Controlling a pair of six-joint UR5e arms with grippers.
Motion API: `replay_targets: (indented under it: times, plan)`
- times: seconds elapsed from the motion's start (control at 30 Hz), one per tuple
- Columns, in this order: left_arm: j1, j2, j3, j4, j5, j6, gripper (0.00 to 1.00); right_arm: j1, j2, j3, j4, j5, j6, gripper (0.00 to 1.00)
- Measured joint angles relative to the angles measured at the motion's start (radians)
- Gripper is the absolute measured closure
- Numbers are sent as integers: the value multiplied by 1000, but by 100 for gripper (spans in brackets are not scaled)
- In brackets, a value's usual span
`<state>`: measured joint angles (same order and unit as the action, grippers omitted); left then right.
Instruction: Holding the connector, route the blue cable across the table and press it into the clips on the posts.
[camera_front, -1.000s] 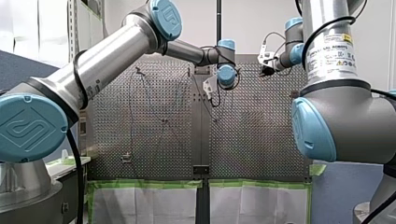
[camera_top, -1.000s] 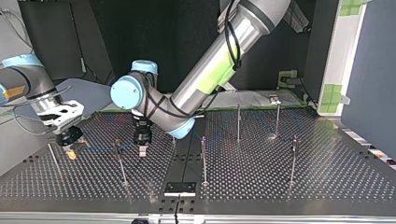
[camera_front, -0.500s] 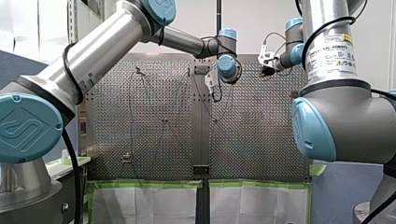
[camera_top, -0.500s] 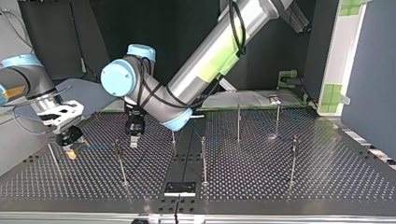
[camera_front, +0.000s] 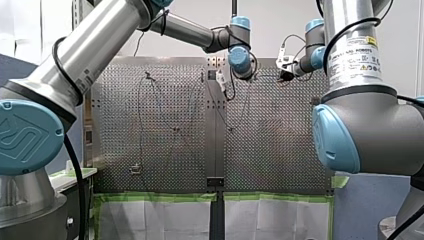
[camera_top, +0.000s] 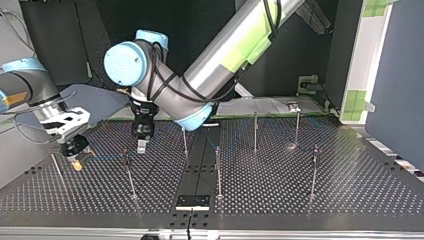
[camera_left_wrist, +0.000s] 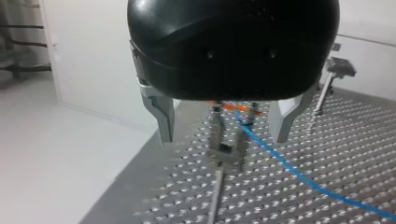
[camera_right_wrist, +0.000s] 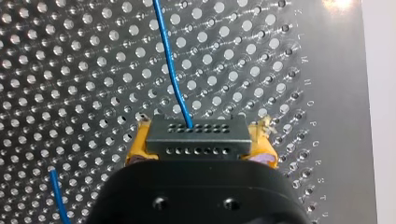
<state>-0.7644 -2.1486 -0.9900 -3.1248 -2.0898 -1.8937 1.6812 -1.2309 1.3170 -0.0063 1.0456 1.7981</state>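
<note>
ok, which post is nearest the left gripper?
The post just beside my left gripper, toward my right gripper; the left wrist view shows its clip right ahead. The others stand farther off.

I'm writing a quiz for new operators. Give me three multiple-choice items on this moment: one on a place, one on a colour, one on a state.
1. Where is the connector?
A. in my right claw
B. lying loose on the table
C. clipped onto a post

2. What colour are the pads gripping it?
A. beige
B. yellow
C. black

3. My left claw is:
A. shut on the cable
B. shut on a post
C. open

Answers:
1 A: the right wrist view shows the connector clamped in that claw.
2 B: yellow pads show on both sides of it.
3 C: the left wrist view shows its metal fingers standing wide apart, gripping nothing.
</note>
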Motion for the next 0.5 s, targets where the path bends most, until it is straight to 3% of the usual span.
replay_targets:
  times: [0.17,0.37,0.5]
  plan:
    - [-4,44,-44,43,-26,-1,0,4,0,0,0,1,0,100]
    - [-8,100,-100,99,-33,-41,0,7,1,0,0,1,-1,100]
    - [-31,138,-138,137,-41,-76,0,8,1,0,0,1,-1,100]
